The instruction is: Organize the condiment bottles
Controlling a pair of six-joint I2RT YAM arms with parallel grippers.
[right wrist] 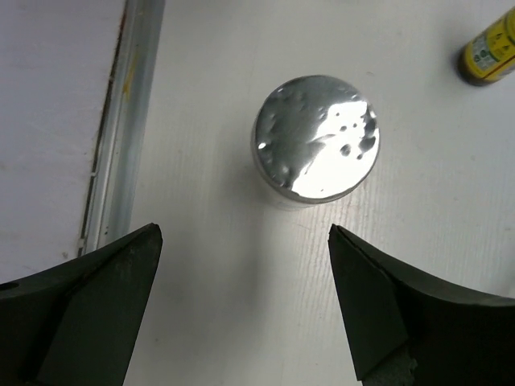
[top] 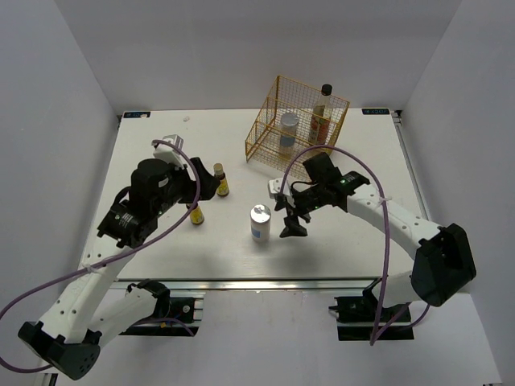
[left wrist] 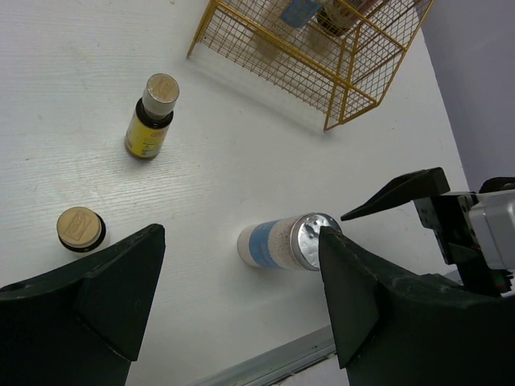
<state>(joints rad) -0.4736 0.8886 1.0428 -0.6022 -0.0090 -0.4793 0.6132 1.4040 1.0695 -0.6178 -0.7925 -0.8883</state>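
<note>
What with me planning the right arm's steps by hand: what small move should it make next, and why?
Probably ease the right gripper forward around the white cylinder. Its jaws are open, and in the wrist view the silvery lid lies beyond the fingers, not yet between them. It stands outside the rack.

Overhead view from behind, wrist views close, downward, sharing the silver-lidded cylinder

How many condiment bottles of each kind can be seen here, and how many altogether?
Tall clear bottle, black cap: 1
Tiny amber bottles, yellow labels: 2
White cylinders, silvery lids: 2
Total: 5
</note>
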